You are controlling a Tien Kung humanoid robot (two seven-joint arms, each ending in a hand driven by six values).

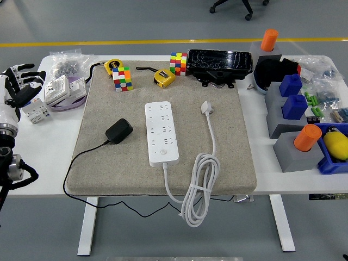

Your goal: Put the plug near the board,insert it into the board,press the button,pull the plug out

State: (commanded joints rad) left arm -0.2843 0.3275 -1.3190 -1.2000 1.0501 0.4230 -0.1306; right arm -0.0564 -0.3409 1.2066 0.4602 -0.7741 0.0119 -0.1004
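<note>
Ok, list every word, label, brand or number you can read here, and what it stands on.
None can be read.
White power strip: socket markings too small.
Yellow tape measures: face labels blurred.
Small white boxes at left: print too small.

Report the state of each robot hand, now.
Left robot hand: open, holding nothing, at the table's left edge.
Right robot hand: not in view.
</note>
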